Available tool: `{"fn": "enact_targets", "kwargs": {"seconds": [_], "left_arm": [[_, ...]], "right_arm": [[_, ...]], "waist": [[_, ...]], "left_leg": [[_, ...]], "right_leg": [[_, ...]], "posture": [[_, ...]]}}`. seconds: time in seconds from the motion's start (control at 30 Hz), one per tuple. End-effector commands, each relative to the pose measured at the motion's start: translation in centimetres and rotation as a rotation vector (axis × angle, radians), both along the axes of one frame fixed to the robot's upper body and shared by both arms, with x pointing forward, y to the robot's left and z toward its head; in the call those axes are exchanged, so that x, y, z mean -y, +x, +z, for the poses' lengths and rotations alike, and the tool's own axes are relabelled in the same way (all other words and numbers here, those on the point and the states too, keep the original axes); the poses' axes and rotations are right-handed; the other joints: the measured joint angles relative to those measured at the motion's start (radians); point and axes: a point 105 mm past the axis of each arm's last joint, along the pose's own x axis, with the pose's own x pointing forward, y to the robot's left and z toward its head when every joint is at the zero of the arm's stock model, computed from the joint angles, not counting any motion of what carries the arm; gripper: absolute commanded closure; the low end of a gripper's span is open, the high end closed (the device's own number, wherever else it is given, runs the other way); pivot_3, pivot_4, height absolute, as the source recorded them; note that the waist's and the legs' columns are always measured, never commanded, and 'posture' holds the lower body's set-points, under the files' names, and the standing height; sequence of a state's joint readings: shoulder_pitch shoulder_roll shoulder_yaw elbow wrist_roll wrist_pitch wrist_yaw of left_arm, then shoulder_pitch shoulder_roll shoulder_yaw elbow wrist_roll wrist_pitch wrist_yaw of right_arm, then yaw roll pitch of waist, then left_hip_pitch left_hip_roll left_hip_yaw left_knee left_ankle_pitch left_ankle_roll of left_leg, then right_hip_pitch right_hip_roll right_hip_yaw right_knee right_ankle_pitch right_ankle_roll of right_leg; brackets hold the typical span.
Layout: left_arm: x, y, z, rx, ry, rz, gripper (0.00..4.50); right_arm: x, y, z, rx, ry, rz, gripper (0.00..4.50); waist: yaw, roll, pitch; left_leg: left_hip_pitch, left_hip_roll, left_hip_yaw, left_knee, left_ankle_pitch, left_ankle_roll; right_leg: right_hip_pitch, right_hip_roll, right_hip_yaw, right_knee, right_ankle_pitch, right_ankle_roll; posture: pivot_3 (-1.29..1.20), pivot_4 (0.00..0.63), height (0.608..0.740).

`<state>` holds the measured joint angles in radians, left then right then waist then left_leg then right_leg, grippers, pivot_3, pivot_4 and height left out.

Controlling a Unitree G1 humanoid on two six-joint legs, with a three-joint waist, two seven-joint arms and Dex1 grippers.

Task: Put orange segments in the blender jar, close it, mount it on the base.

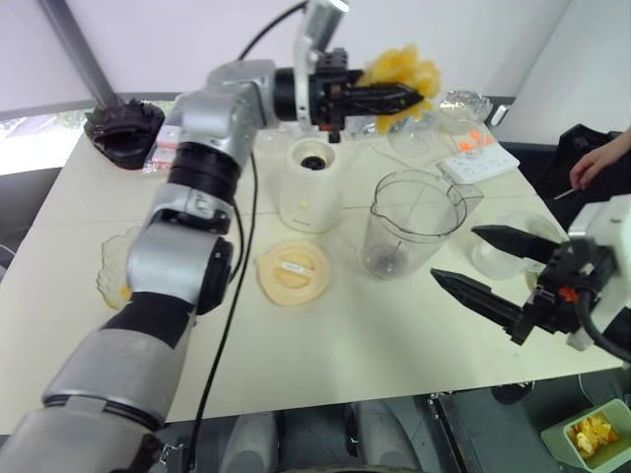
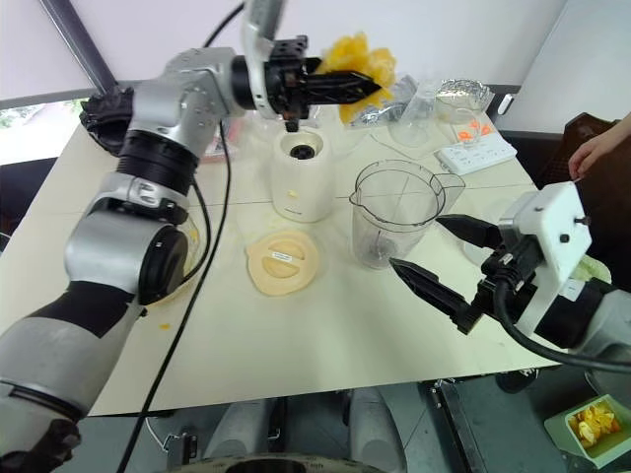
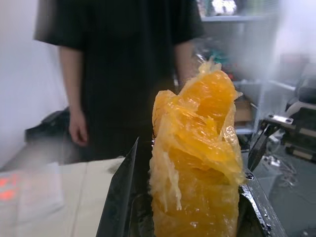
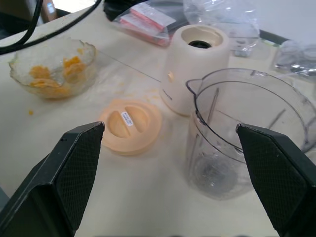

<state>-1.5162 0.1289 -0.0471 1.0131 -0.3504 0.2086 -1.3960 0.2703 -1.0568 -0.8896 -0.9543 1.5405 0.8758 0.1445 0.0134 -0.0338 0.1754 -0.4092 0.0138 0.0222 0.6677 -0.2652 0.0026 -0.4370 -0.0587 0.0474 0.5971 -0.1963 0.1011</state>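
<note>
Orange segments [image 1: 402, 71], one clump, sit clenched in the left gripper [image 1: 394, 98], above and behind the blender jar [image 1: 412, 222], probably for dropping in. Beside the jar stand the base [image 1: 311, 187] and the flat lid [image 1: 292, 269], waiting for later steps. The right gripper [image 2: 446, 261] hovers spread wide and empty near the jar, maybe to steady it.

Left wrist view: the clump hides most of the fingers [image 3: 118, 197]; a person [image 3: 123, 64] stands behind, blurred.

Right wrist view: a glass bowl [image 4: 19, 71] holds more fruit beyond the lid.
</note>
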Motion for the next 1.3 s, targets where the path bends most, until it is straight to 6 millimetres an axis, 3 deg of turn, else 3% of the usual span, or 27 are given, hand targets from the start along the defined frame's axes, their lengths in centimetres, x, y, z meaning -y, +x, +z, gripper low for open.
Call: {"fn": "enact_targets", "kwargs": {"seconds": [0.03,0.1,0.27,0.43,0.5,0.6,0.7,0.8,1.0,1.07,1.13,1.23,1.3], "left_arm": [[3.6,0.7,-4.0,0.144,0.142,0.088,3.36],[4.6,1.1,-6.3,0.184,0.193,0.141,3.36],[6.5,1.5,-9.6,0.219,0.24,0.235,3.36],[6.9,2.1,-10.3,0.23,0.245,0.31,3.36],[6.8,2.1,-10.4,0.23,0.245,0.31,2.87],[6.7,2.0,-10.2,0.21,0.229,0.299,1.67],[6.8,2.0,-9.9,0.201,0.22,0.3,0.12],[6.6,2.1,-9.4,0.183,0.197,0.306,0.05],[5.7,1.4,-3.5,0.006,-0.021,0.189,0.05],[5.6,1.1,-2.5,-0.022,-0.059,0.157,0.05],[5.5,0.7,-2.0,-0.028,-0.073,0.128,0.05],[3.6,1.0,-1.6,-0.034,-0.081,0.103,0.05],[3.6,0.7,-1.6,-0.039,-0.083,0.087,0.05]], "right_arm": [[-0.1,-1.0,1.0,0.071,0.006,-0.045,0.0],[-0.2,-1.3,1.0,0.072,0.009,-0.065,0.0],[0.2,-1.7,1.2,0.059,0.007,-0.096,0.0],[0.2,-1.9,1.5,0.057,0.011,-0.108,0.0],[0.2,-1.8,1.6,0.054,0.013,-0.11,0.0],[0.1,-1.7,1.5,0.05,0.009,-0.112,0.0],[0.1,-1.7,1.5,0.049,0.005,-0.114,0.0],[0.1,-1.7,1.4,0.047,-0.001,-0.113,0.0],[1.2,-1.2,-0.2,-0.003,-0.01,-0.147,0.0],[1.9,-1.0,-0.6,-0.011,-0.003,-0.164,0.0],[2.8,-0.8,-0.7,-0.012,0.006,-0.177,0.0],[4.2,-0.6,-1.7,-0.039,-0.017,-0.21,0.0],[6.0,-0.5,-2.0,-0.047,-0.019,-0.245,0.0]], "waist": [[0.007,0.0,0.0],[0.006,-0.001,0.0],[0.0,-0.001,0.002],[0.0,-0.001,0.001],[0.0,-0.001,0.001],[0.001,-0.001,0.002],[0.001,-0.001,0.001],[0.001,-0.001,0.001],[0.0,-0.002,0.002],[0.0,-0.001,0.002],[0.0,-0.001,0.001],[-0.001,-0.001,0.001],[-0.003,-0.001,0.001]], "left_leg": [[0.0,0.0,-0.001,0.0,0.0,0.0],[0.0,-0.001,-0.001,0.0,0.0,0.0],[0.0,-0.001,0.001,0.0,-0.001,0.001],[0.001,0.0,-0.001,0.0,-0.001,0.001],[0.001,0.0,-0.001,0.0,-0.001,0.001],[0.001,-0.001,-0.001,0.0,-0.001,0.001],[0.001,-0.001,-0.001,0.001,-0.001,0.001],[0.0,-0.001,-0.001,0.0,-0.001,0.002],[0.001,-0.001,-0.001,0.0,-0.001,0.002],[0.001,-0.001,-0.001,0.0,-0.001,0.002],[0.001,-0.001,-0.001,0.0,-0.001,0.002],[0.001,-0.001,-0.001,0.0,-0.001,0.002],[0.001,0.0,-0.001,0.0,-0.001,0.002]], "right_leg": [[0.001,0.0,0.0,-0.001,0.0,0.0],[0.003,0.0,0.0,-0.003,0.0,0.0],[0.002,0.0,0.003,-0.003,0.0,0.0],[0.003,0.001,0.002,-0.003,0.0,0.001],[0.004,0.001,0.002,-0.004,0.0,0.001],[0.005,0.001,0.003,-0.004,0.0,0.001],[0.005,0.001,0.003,-0.004,0.0,0.001],[0.005,0.001,0.003,-0.005,0.0,0.001],[0.004,0.001,0.002,-0.005,0.0,0.001],[0.005,0.001,0.002,-0.005,0.0,0.001],[0.005,0.001,0.002,-0.005,-0.001,0.001],[0.005,0.001,0.003,-0.005,-0.001,0.001],[0.005,0.001,0.003,-0.004,0.0,0.001]], "posture": [[0.0,0.15,0.74],[0.0,0.15,0.74],[0.0,0.15,0.74],[0.0,0.15,0.74],[0.0,0.15,0.74],[0.0,0.15,0.74],[0.0,0.15,0.74],[0.0,0.15,0.74],[0.0,0.15,0.74],[0.0,0.15,0.74],[0.0,0.15,0.74],[0.0,0.15,0.74],[0.0,0.15,0.74]]}}
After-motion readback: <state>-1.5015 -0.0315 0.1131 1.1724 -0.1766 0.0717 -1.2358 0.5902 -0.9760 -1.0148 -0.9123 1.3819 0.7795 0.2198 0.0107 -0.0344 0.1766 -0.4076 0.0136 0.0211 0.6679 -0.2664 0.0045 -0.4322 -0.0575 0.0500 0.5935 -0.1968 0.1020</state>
